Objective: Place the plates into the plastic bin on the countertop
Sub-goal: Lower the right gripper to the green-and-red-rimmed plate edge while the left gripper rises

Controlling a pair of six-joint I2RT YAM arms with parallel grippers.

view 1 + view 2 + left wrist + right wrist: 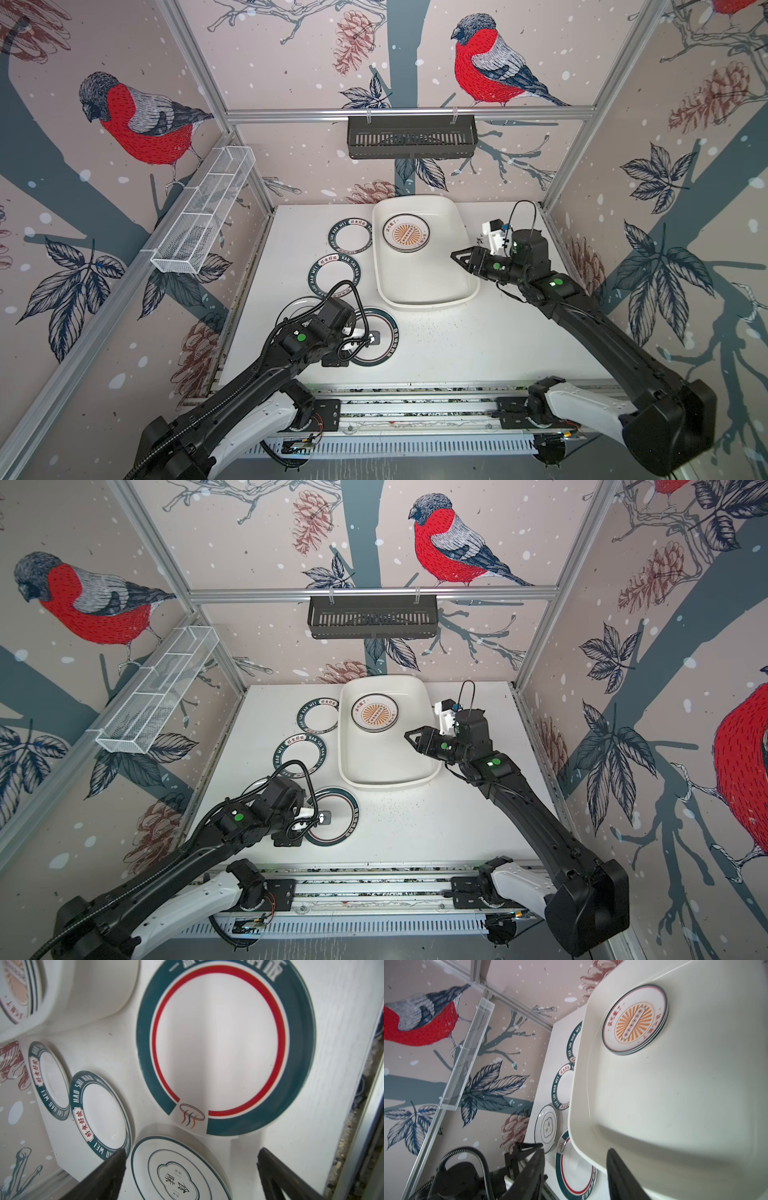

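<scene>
Risk of shoving the flat red-ringed plate [379,351], lower centre, with wide-spread empty left hand [191,1152]; of bumping the plastic bin [424,274] with half-spread empty right hand [458,256].

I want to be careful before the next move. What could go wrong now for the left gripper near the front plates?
The open left gripper is poised at the emblem plate, which lies close to two neighbours; one finger may catch the lettered plate or the red-ring plate. The plate lies flat, so the grip might slip. The right gripper hangs over the bin; the arms could meet there.
</scene>
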